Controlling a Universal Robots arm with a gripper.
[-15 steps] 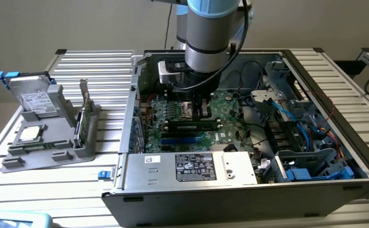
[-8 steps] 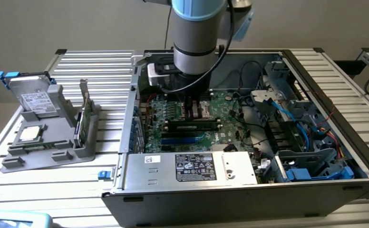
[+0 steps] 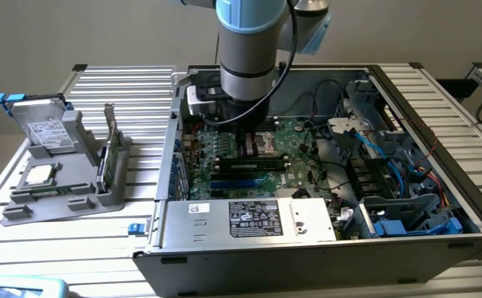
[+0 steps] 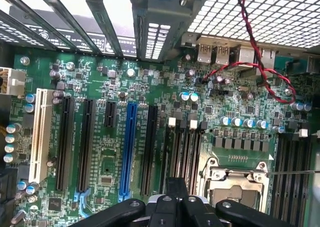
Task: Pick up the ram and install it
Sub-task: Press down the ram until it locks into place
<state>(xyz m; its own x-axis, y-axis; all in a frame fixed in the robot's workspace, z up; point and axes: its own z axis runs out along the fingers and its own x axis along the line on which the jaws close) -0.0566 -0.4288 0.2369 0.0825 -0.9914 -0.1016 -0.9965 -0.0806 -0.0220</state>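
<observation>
— Where's the gripper (image 3: 245,144) now?

— Down inside the case (image 3: 324,248), fingers shut on nothing I can see, hanging over the motherboard (image 3: 250,164).

— And the ram (image 3: 109,146)?

— Right by the gripper's fingers, inside the case, standing on edge in a motherboard slot, long axis running left to right in the exterior view.
</observation>
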